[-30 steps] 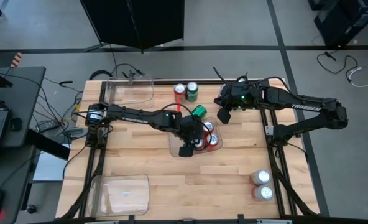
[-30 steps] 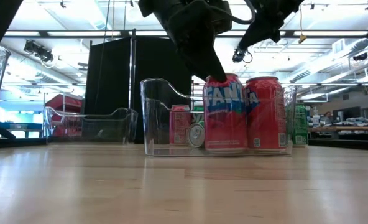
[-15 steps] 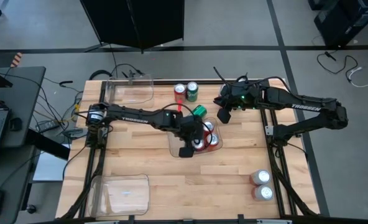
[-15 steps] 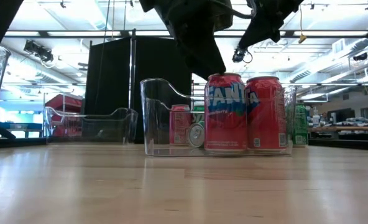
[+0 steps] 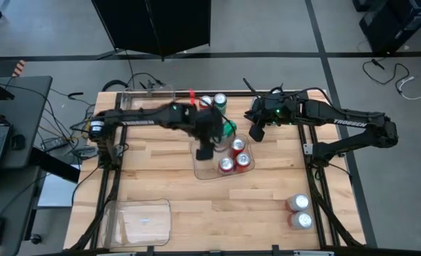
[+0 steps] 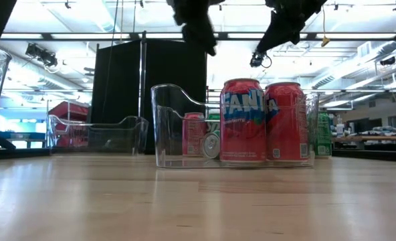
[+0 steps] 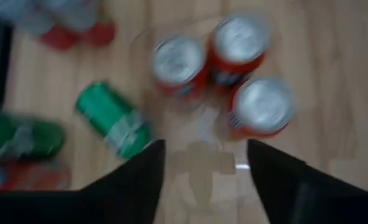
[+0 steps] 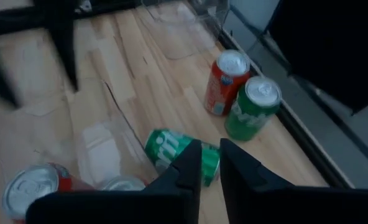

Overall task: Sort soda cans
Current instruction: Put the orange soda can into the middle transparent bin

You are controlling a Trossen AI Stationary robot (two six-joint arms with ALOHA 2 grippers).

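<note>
1. Left tool (image 5: pixel 205 151): sits above the centre of the counter (image 5: pixel 267 192) in the high view, over the left part of the centre tray (image 5: pixel 200 169). In its wrist view the two dark fingers (image 7: pixel 140 183) stand apart, with only bare tray floor and wood between them. Condition: released, carrying nothing.

2. Right tool (image 5: pixel 256 132): sits right of centre in the upper part of the counter, clear of the cans. In its wrist view the fingers (image 8: pixel 181 174) are drawn nearly together, with nothing between them. Condition: clenched, empty.

3. Red cans in the centre tray: three upright, grouped in the right half of the tray. One is uppermost (image 5: pixel 237 145), one is to the lower right (image 5: pixel 243 159) and one is to the lower left (image 5: pixel 226 165). In the low view the front one (image 6: pixel 242 122) stands beside a second (image 6: pixel 286 122), and both are level on their bases.

4. Green can on its side (image 5: pixel 230 129): lies on the counter just above the centre tray, outside it, between the two tools.

5. Upright pair: one red can (image 5: pixel 205 102) and one green can (image 5: pixel 220 100) stand just beside each other at the upper edge of the counter, near its middle.

6. Silver-white cans: two are upright at the lower right of the counter, one (image 5: pixel 296 203) just above the other (image 5: pixel 303 220). Both are well apart from the trays.

7. Other trays: one clear tray is at the upper left (image 5: pixel 153 107) and one at the lower left (image 5: pixel 141 222). No can is visible in either.
</note>
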